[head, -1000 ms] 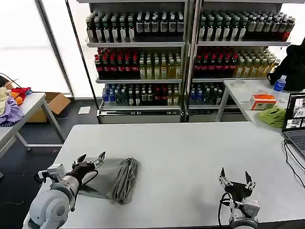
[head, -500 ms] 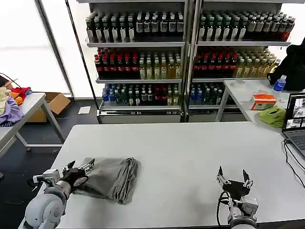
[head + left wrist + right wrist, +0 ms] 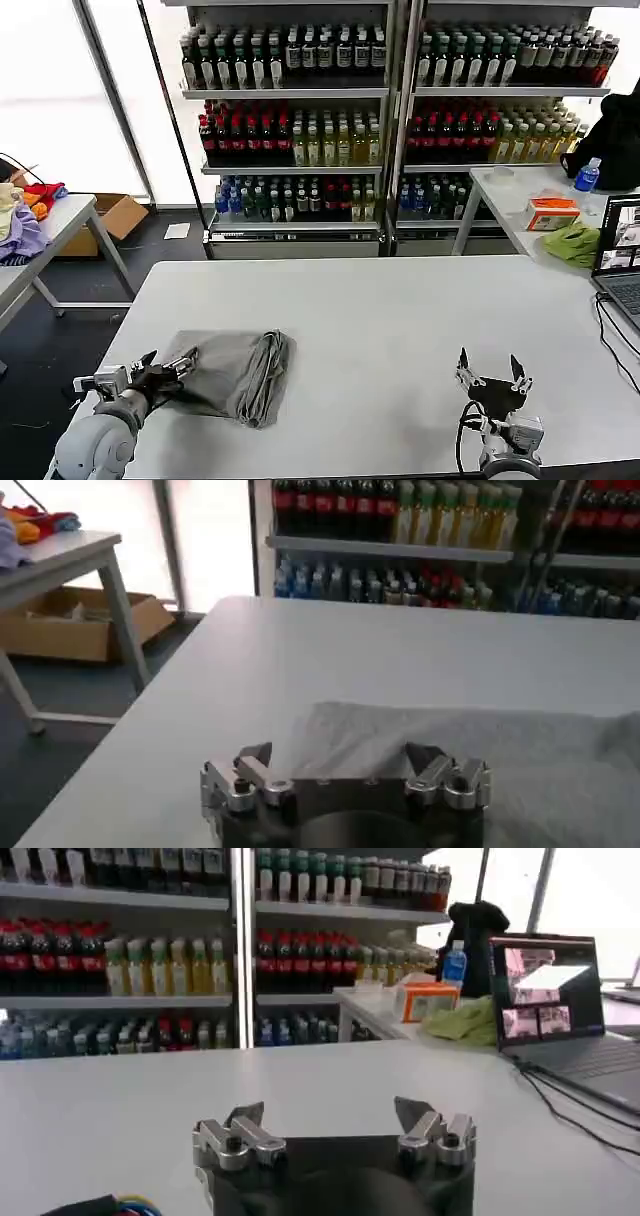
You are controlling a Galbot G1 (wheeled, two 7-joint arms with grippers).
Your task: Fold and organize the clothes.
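The shirt (image 3: pixel 235 372) is seen as soft, matt grey cloth, creased into folds. The tabletop (image 3: pixel 400 310) is smooth and matt white. Bare metal and black plastic are shown on the left hand (image 3: pixel 346 776).

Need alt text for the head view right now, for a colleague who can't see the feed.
A folded light grey shirt lies on the white table, with the open left gripper at its near-left edge. The open right gripper hovers over bare tabletop to the right; shelves of bottled drinks stand behind.
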